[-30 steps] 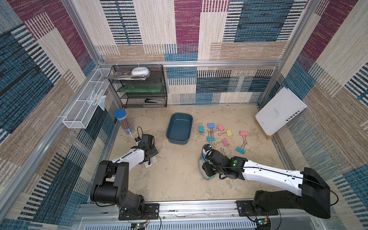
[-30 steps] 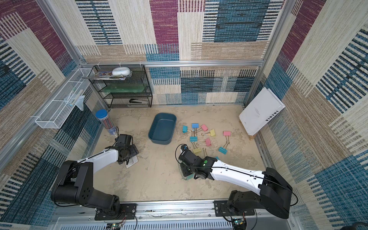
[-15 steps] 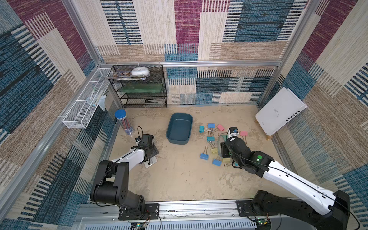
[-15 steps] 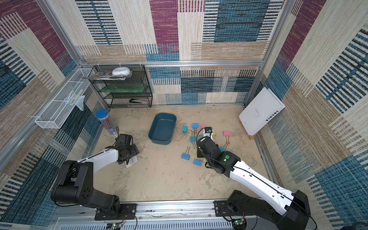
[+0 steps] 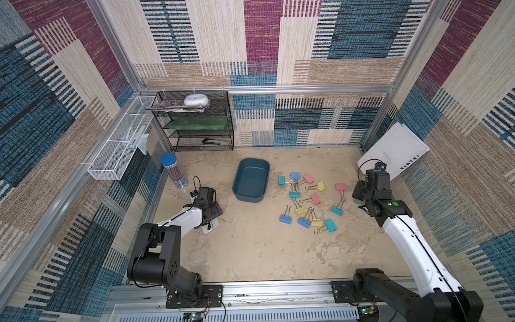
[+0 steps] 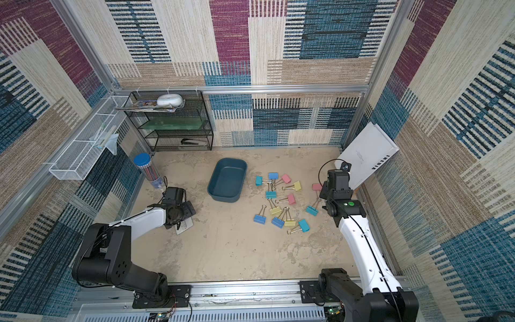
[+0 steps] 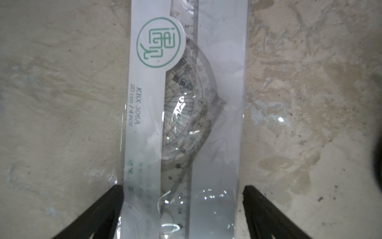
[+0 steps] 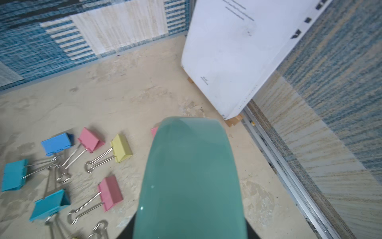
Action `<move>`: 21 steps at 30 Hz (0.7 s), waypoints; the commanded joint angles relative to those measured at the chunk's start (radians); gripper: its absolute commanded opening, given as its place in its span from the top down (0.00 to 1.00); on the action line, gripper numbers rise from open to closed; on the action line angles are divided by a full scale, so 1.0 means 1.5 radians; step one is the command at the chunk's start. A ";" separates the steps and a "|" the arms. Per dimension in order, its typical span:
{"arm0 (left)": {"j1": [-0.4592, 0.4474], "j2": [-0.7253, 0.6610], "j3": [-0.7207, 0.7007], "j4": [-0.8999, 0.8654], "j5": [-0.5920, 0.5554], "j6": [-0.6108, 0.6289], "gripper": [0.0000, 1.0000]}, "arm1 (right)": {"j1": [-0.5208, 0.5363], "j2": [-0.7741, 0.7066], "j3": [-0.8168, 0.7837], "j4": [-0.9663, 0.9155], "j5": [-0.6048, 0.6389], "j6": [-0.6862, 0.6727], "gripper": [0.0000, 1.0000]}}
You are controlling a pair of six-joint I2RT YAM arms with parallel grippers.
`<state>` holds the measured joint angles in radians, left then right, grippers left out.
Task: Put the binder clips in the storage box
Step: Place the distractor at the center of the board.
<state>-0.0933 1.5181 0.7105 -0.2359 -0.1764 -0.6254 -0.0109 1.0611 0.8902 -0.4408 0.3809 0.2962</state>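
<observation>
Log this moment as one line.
left gripper open around ruler packet; right gripper holding green ring; binder clips on table; storage box empty

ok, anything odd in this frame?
Yes. The right gripper holds a mint-green ring, not a clip. The left gripper is open astride a ruler-set packet. The binder clips all lie outside the empty storage box.

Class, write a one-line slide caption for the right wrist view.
Mint-green ring fills the foreground; pastel binder clips lie scattered on the table, a white board leaning on the wall.
</observation>
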 commanded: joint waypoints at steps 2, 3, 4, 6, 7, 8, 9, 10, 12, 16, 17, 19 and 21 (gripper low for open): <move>0.000 0.006 -0.006 -0.013 0.069 -0.003 0.05 | -0.099 0.013 -0.043 0.052 -0.075 -0.021 0.73; 0.001 0.007 -0.006 -0.014 0.070 -0.002 0.05 | -0.119 0.017 -0.050 0.066 -0.097 -0.017 0.73; 0.001 0.007 -0.004 -0.014 0.070 -0.002 0.06 | -0.130 0.024 -0.054 0.078 -0.113 -0.012 0.73; 0.000 0.008 -0.005 -0.013 0.071 -0.001 0.05 | -0.150 0.056 -0.060 0.090 -0.114 -0.007 0.73; 0.000 0.007 -0.005 -0.014 0.071 -0.001 0.05 | -0.158 0.072 -0.057 0.085 -0.116 -0.002 0.73; 0.001 0.005 -0.006 -0.013 0.072 -0.001 0.05 | -0.165 0.087 -0.059 0.087 -0.120 0.005 0.73; 0.001 0.006 -0.007 -0.012 0.072 0.000 0.04 | -0.168 0.096 -0.068 0.100 -0.121 0.010 0.73; 0.001 0.005 -0.006 -0.012 0.072 -0.001 0.04 | -0.170 0.102 -0.075 0.108 -0.119 0.013 0.73; 0.001 0.005 -0.006 -0.013 0.072 0.001 0.04 | -0.176 0.114 -0.096 0.124 -0.107 0.024 0.73; 0.001 0.005 -0.006 -0.012 0.073 0.001 0.04 | -0.184 0.126 -0.116 0.143 -0.109 0.031 0.72; 0.000 0.005 -0.006 -0.012 0.074 0.002 0.04 | -0.185 0.125 -0.117 0.144 -0.110 0.031 0.70; 0.000 0.004 -0.006 -0.009 0.078 0.003 0.01 | -0.185 0.122 -0.111 0.139 -0.113 0.031 0.57; 0.000 0.001 -0.009 -0.006 0.082 0.005 0.01 | -0.185 0.113 -0.108 0.137 -0.122 0.028 0.38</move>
<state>-0.0933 1.5135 0.7078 -0.2314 -0.1627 -0.6151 -0.2882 1.2438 0.7174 -0.2771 0.2138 0.3325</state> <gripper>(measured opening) 0.996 0.523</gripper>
